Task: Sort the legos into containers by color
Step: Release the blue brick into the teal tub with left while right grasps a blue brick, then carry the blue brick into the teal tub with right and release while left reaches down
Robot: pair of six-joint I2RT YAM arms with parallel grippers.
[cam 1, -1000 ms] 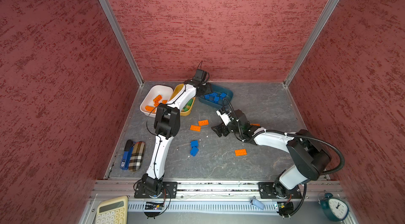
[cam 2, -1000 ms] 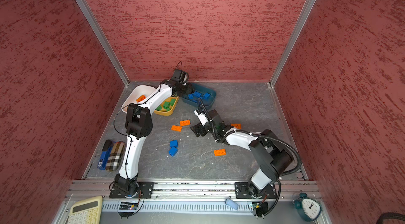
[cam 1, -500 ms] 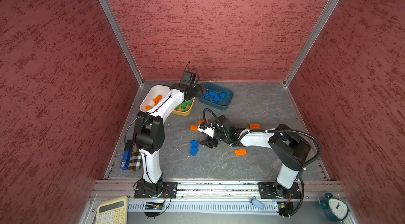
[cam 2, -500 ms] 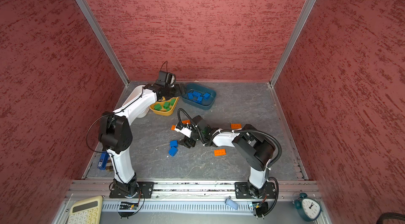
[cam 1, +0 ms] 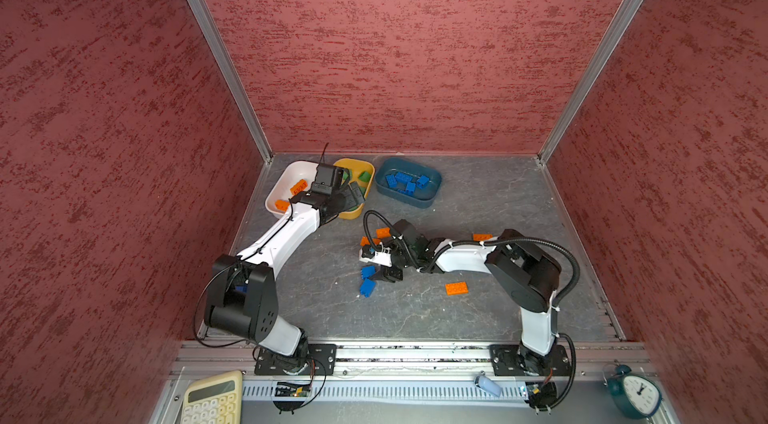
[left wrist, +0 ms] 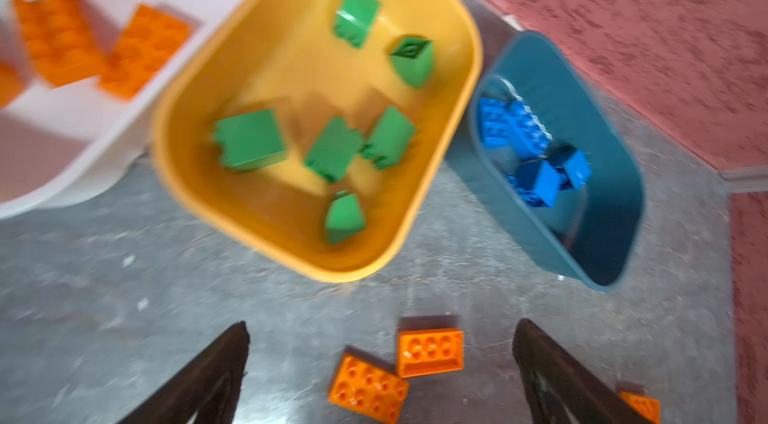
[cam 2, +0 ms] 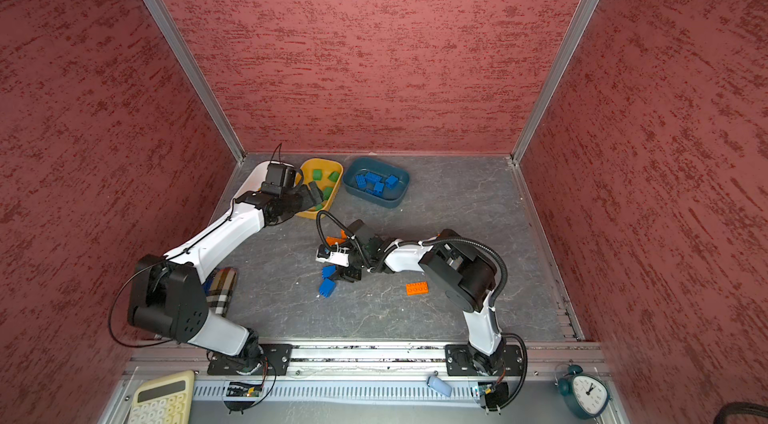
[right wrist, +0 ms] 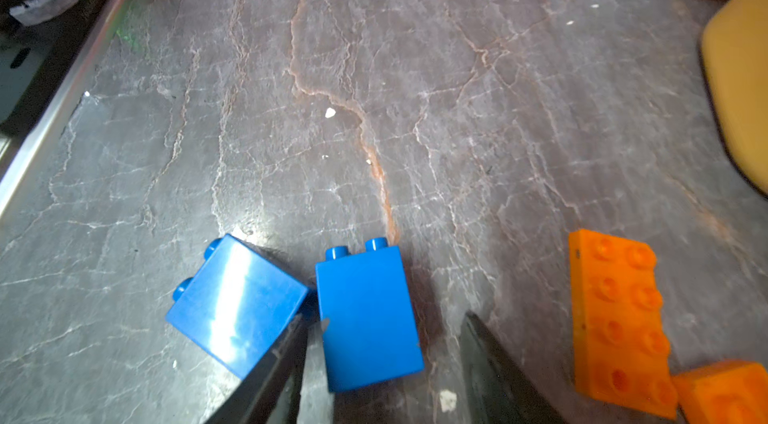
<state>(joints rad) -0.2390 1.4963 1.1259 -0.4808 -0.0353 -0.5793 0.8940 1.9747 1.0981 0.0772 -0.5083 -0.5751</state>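
Observation:
Three containers stand at the back left: a white tub (cam 1: 277, 193) with orange legos, a yellow tub (cam 1: 352, 214) with green legos (left wrist: 249, 139), and a teal tub (cam 1: 428, 198) with blue legos (left wrist: 536, 181). My left gripper (cam 1: 354, 197) (left wrist: 380, 334) hangs open and empty over the yellow tub's near end. My right gripper (cam 1: 376, 273) (right wrist: 384, 324) is down on the floor, open, its fingers straddling a blue brick (right wrist: 365, 310) with a gap on one side. A second blue brick (right wrist: 237, 301) lies beside it. Orange bricks (cam 1: 456, 288) (left wrist: 430, 351) (right wrist: 617, 322) lie loose.
Red walls close in three sides. Another orange brick (cam 1: 482, 237) lies behind the right arm. A plaid case (cam 2: 220, 289) sits by the left arm's elbow. On the front ledge are a calculator (cam 1: 212, 399) and a clock (cam 1: 633, 390), beyond the metal rail (cam 1: 415, 353).
The left arm swung back from the teal tub to the yellow tub and its jaws opened wide. The right gripper moved left to the blue bricks and its jaws narrowed.

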